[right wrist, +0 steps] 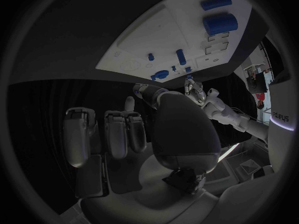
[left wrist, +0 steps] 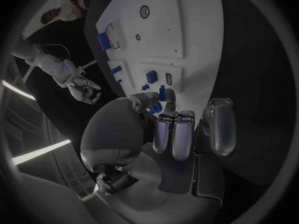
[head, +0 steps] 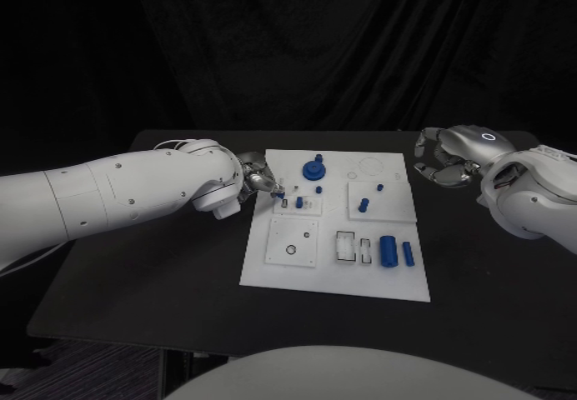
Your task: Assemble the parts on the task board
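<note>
The white task board point(head: 337, 275) lies mid-table, also seen in the wrist views point(left wrist: 187, 30) point(right wrist: 149, 40). My left hand point(head: 258, 178) reaches over the board's upper left part. In the left wrist view its thumb and fingertips point(left wrist: 167, 118) pinch a small blue part point(left wrist: 154, 107), just beside an upright blue peg point(head: 299, 201). A blue round part point(head: 313, 172) stands near the far edge. Two blue cylinders point(head: 388, 250) point(head: 408, 253) lie at the lower right. My right hand point(head: 443, 162) hovers off the board's far right corner, fingers apart and holding nothing.
Small blue pegs point(head: 364, 202) point(head: 378, 187) stand on the board's right square plate. A lower left plate point(head: 294, 242) carries a ring and a small hole. The black table point(head: 144, 283) spreads around the board, with a dark curtain behind.
</note>
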`<state>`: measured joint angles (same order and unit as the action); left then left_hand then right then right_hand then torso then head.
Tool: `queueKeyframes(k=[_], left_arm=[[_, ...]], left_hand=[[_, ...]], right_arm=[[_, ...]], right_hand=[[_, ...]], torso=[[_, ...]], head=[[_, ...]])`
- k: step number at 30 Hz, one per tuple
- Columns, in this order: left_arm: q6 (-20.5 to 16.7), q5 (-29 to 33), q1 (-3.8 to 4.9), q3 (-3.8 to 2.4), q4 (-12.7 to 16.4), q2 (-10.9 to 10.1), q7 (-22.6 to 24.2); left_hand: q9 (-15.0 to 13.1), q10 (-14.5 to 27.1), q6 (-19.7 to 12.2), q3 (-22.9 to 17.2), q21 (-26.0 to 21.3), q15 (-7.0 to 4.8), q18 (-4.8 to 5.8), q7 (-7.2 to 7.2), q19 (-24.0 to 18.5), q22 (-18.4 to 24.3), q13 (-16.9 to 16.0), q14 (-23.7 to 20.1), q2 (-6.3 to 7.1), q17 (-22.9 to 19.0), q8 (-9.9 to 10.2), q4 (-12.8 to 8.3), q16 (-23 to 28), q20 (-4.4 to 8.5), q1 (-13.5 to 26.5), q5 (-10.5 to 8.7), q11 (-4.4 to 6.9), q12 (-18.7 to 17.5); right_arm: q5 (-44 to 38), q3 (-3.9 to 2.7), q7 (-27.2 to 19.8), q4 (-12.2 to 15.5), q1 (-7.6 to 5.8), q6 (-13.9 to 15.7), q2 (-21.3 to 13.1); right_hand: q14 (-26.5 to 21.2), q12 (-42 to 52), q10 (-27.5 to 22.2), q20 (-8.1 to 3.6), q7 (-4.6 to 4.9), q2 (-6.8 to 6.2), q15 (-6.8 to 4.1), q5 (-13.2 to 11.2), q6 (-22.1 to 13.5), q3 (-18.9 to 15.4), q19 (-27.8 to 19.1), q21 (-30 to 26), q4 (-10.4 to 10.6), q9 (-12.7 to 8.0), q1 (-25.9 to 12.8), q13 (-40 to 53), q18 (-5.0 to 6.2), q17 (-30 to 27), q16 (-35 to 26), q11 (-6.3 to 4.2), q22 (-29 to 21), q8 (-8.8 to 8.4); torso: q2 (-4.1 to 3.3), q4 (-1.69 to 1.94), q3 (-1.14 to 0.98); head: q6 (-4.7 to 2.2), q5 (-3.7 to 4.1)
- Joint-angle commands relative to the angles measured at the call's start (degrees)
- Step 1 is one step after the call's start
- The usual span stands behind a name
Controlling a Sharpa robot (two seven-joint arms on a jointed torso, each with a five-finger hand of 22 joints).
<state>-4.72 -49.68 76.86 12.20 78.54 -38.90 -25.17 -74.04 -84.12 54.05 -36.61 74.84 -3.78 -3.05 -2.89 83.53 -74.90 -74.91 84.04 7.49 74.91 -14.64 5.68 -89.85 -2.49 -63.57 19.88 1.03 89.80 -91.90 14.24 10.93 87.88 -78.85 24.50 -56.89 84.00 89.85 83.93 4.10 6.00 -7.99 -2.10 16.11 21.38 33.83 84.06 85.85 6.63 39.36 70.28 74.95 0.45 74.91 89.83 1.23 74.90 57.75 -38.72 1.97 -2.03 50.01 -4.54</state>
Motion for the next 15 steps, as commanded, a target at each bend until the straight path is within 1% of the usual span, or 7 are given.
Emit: queueKeyframes(k=[1,7,9,13,15], left_arm=[[-0.6,0.31,-0.15,-0.05,-0.14,0.4,0.11],[-0.67,-2.89,-0.41,-0.05,-0.33,0.68,0.13],[-0.57,-3.5,-0.46,-0.05,-0.32,0.76,-0.01],[-0.47,-4.22,-0.65,-0.05,-0.21,0.99,-0.32],[-0.43,-4.4,-0.79,-0.05,-0.15,1.09,-0.46]], left_hand=[[0.05,-5.88,0.2,-0.99,-0.23,-0.3,-0.37,0.37,-0.38,-10.55,-15.09,5.96,-0.71,15.09,0.04,-1.76,-0.15,0.12,-0.02,-0.37,0.32,0.2],[0.16,-5.88,0.48,-0.02,-0.26,-0.33,-0.37,0.43,-0.37,-10.54,-15.09,5.96,-0.82,15.09,0.08,-1.8,-0.15,0.16,0.04,-0.36,0.36,0.2],[0.22,-5.88,0.53,0.21,-0.24,-0.34,-0.37,0.43,-0.36,-10.55,-15.09,5.96,-0.87,15.09,0.13,-1.74,-0.15,0.17,0.11,-0.34,0.37,0.2],[0.22,-5.88,0.53,0.21,-0.24,-0.34,-0.37,0.43,-0.36,-10.55,-15.09,5.96,-0.87,15.09,0.13,-1.74,-0.15,0.17,0.11,-0.34,0.37,0.2],[0.25,-5.88,0.54,0.31,-0.3,-0.35,-0.38,0.44,-0.38,-10.53,-15.09,5.96,-0.9,15.09,0.16,-1.71,-0.15,0.17,0.14,-0.33,0.37,0.2]], right_arm=[[-0.36,-0.04,1.09,0.02,0.13,-0.12,-0.01],[-0.36,-0.04,0.91,0.03,0.14,0.08,-0.02],[-0.36,-0.04,0.88,0.03,0.14,0.1,-0.02],[-0.36,-0.04,0.87,0.0,0.14,0.1,0.02],[-0.36,-0.04,0.86,-0.02,0.14,0.08,0.07]], right_hand=[[6.0,0.15,6.07,-0.37,-0.11,0.16,-0.56,0.06,0.4,-0.04,3.34,-0.13,-0.35,-0.09,0.6,15.05,0.74,15.09,0.17,-0.45,13.53,-0.28],[6.0,0.15,6.07,-0.37,-0.07,0.09,-0.55,0.02,0.45,-0.16,3.36,-0.11,-0.31,-0.15,0.5,15.05,0.73,15.09,0.17,-0.42,13.53,-0.35],[6.0,0.15,6.07,-0.37,-0.07,0.09,-0.55,0.02,0.45,-0.16,3.36,-0.11,-0.31,-0.15,0.5,15.05,0.73,15.09,0.17,-0.42,13.53,-0.35],[6.0,0.15,6.07,-0.37,-0.07,0.09,-0.55,0.02,0.45,-0.16,3.36,-0.11,-0.31,-0.15,0.5,15.05,0.73,15.09,0.17,-0.42,13.53,-0.35],[6.0,0.15,6.07,-0.37,-0.07,0.09,-0.55,0.02,0.45,-0.16,3.36,-0.11,-0.31,-0.15,0.5,15.05,0.73,15.09,0.17,-0.42,13.53,-0.35]], torso=[[-0.04,0.0,-0.01],[-0.04,0.0,-0.01],[-0.04,-0.01,0.01],[-0.05,0.01,-0.02],[-0.05,0.01,0.0]], head=[[-0.01,-0.01],[-0.01,0.13],[-0.01,0.04],[-0.01,-0.12],[-0.01,-0.18]])
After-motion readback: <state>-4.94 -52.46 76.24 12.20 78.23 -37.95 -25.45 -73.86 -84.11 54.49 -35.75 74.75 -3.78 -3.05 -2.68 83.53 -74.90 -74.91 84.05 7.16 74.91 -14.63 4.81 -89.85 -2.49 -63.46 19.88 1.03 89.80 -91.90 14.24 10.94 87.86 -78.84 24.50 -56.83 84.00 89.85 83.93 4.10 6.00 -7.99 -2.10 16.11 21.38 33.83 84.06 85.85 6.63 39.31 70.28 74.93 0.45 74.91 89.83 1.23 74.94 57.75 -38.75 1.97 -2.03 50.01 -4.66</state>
